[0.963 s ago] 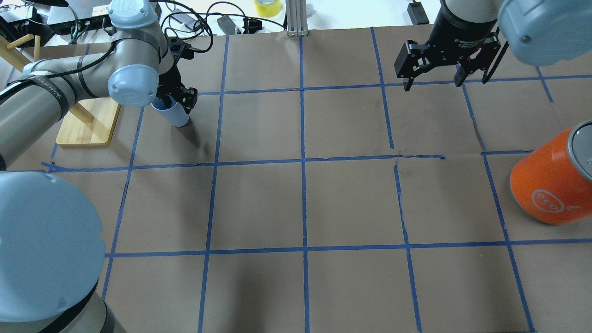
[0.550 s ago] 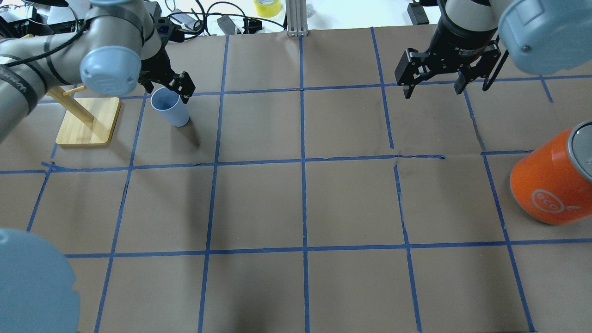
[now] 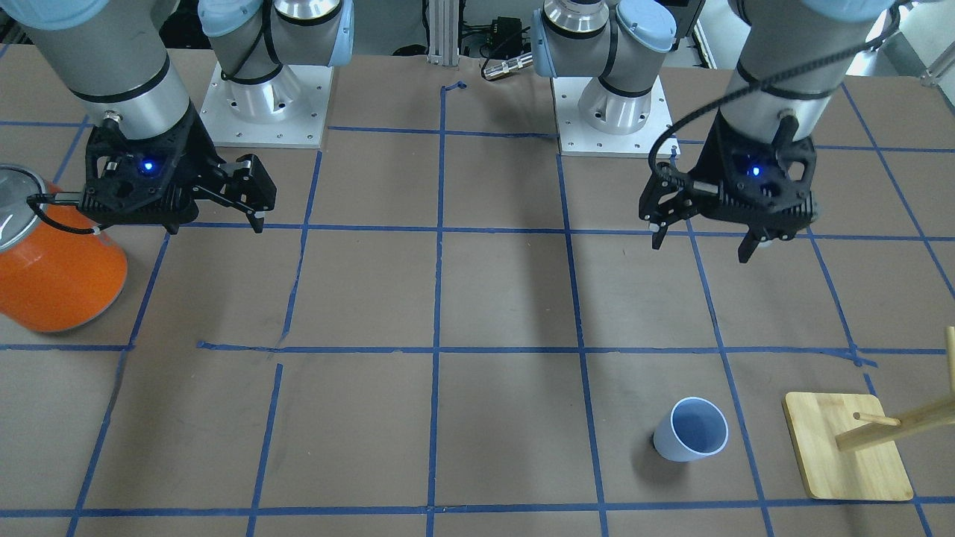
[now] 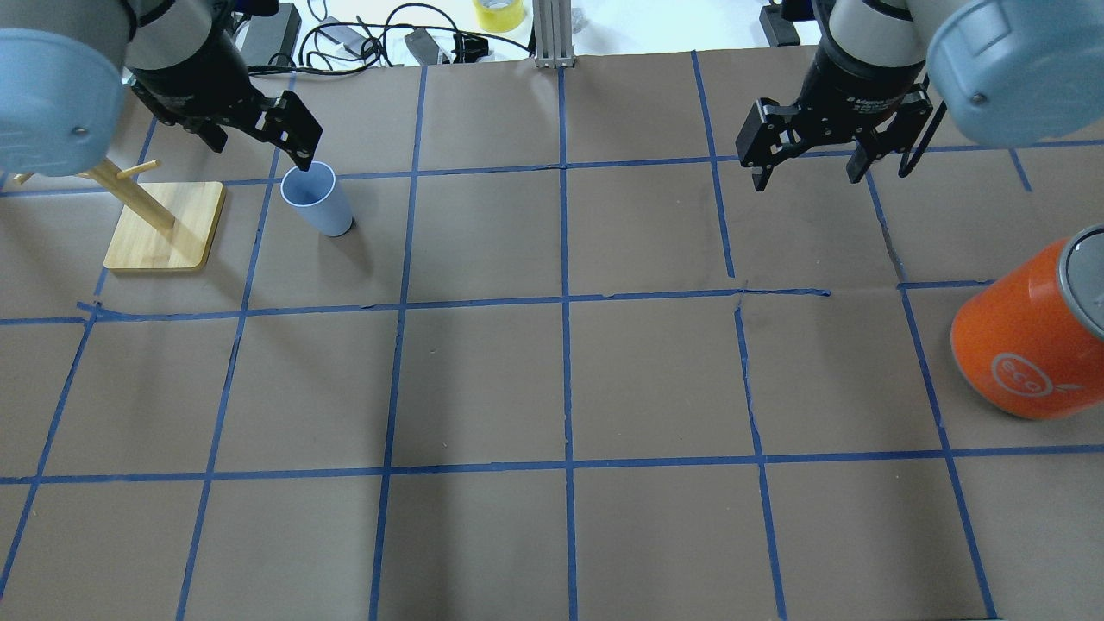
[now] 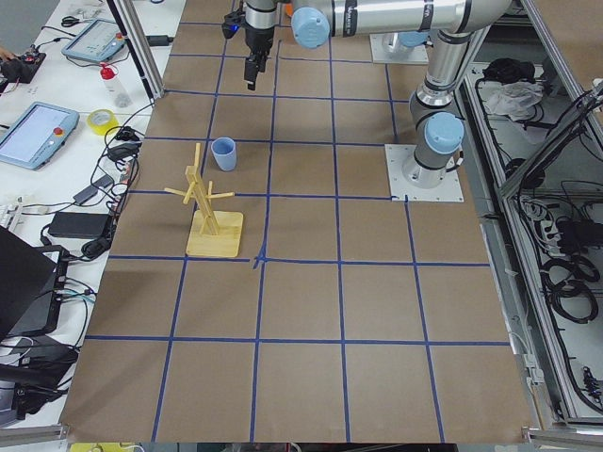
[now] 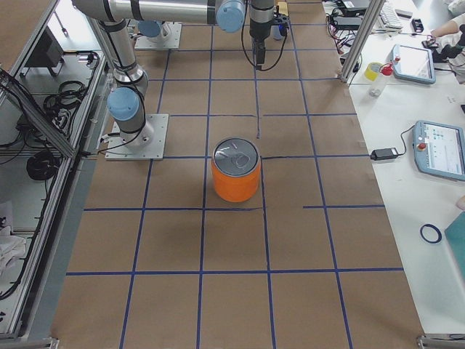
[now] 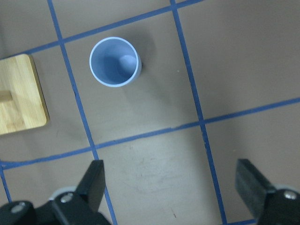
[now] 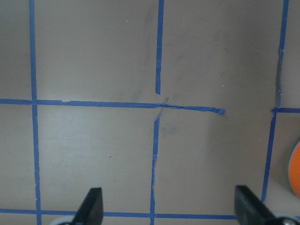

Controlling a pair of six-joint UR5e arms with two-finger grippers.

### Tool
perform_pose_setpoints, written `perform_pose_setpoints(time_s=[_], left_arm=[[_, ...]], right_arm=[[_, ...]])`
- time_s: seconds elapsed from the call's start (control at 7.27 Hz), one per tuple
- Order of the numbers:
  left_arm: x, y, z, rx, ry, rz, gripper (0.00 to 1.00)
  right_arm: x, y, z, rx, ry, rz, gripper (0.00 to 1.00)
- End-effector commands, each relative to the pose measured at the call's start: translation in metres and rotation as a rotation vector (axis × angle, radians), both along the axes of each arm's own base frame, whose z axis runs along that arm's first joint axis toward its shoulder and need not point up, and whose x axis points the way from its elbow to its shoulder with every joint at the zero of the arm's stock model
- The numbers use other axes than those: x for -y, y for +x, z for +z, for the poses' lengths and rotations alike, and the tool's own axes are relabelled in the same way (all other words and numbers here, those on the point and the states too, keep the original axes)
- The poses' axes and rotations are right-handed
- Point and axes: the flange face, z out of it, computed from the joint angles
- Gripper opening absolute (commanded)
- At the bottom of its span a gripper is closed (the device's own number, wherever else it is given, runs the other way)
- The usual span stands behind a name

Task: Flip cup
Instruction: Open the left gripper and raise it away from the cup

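The pale lavender-blue cup (image 4: 317,200) stands upright, mouth up, on the brown paper at the far left, next to a wooden stand. It also shows in the front view (image 3: 692,430), the left side view (image 5: 223,153) and the left wrist view (image 7: 115,62). My left gripper (image 4: 259,147) is open and empty, raised above and beside the cup and apart from it; it also shows in the front view (image 3: 701,246) and the left wrist view (image 7: 173,192). My right gripper (image 4: 807,177) is open and empty, high over the far right; it also shows in the front view (image 3: 149,224) and the right wrist view (image 8: 171,211).
A large orange canister (image 4: 1026,345) with a silver top stands at the table's right edge. A wooden peg stand (image 4: 164,226) on a square base stands just left of the cup. Cables and a yellow tape roll (image 4: 498,12) lie beyond the far edge.
My left gripper was at the upright cup one second ago. It has opened wider and lifted up and away to the left. The cup now stands upright on its own. The right arm barely moved.
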Motion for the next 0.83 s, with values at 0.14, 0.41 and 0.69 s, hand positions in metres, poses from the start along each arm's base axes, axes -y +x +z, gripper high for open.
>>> perform_pose_setpoints(time_s=[0.14, 0.41, 0.69], left_arm=[[-0.045, -0.012, 0.008, -0.026, 0.000, 0.151, 1.00], [-0.050, -0.050, -0.001, -0.038, 0.050, 0.222, 1.00], [-0.038, -0.056, 0.017, -0.041, 0.048, 0.209, 1.00]], right_arm=[[0.000, 0.000, 0.000, 0.001, 0.002, -0.001, 1.00], [-0.003, 0.001, 0.001, 0.001, 0.007, 0.000, 1.00], [-0.009, 0.000, -0.004, -0.002, 0.060, -0.001, 1.00]])
